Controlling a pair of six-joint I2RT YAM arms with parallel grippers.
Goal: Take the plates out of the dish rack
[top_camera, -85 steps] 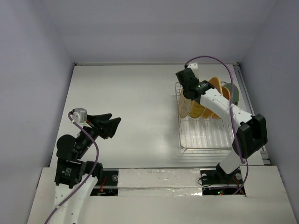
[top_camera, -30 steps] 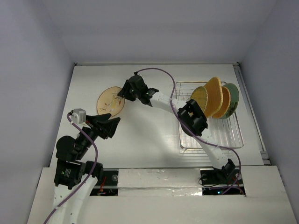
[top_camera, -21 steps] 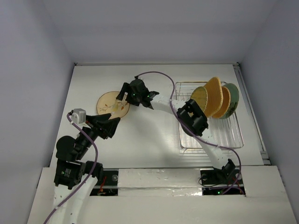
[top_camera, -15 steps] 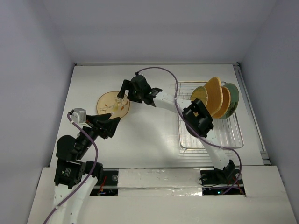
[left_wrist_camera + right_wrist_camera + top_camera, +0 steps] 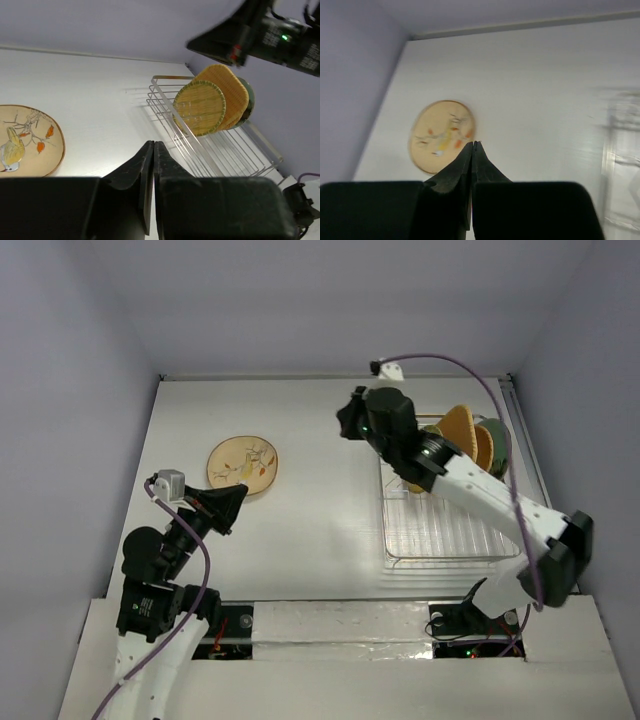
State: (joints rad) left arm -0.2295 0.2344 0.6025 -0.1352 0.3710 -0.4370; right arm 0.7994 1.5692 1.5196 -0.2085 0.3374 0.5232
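A cream plate with a floral drawing [image 5: 243,464] lies flat on the table left of centre, also seen in the left wrist view [image 5: 25,140] and the right wrist view [image 5: 441,134]. The silver wire dish rack [image 5: 445,525] stands at the right. In it, on edge, stand a yellow woven plate [image 5: 200,107], an orange woven plate [image 5: 229,90] and a pale green one [image 5: 248,100]. My right gripper [image 5: 347,425] hovers shut and empty above the table, just left of the rack. My left gripper [image 5: 228,502] is shut and empty, near the cream plate's front edge.
White walls close in the table on three sides. The right arm [image 5: 470,485] reaches over the rack and hides part of the plates from above. The rack's near half [image 5: 225,150] holds nothing.
The right gripper let go of the cream plate on the table, rose and swung back toward the rack, then shut. The left gripper went from open to shut.
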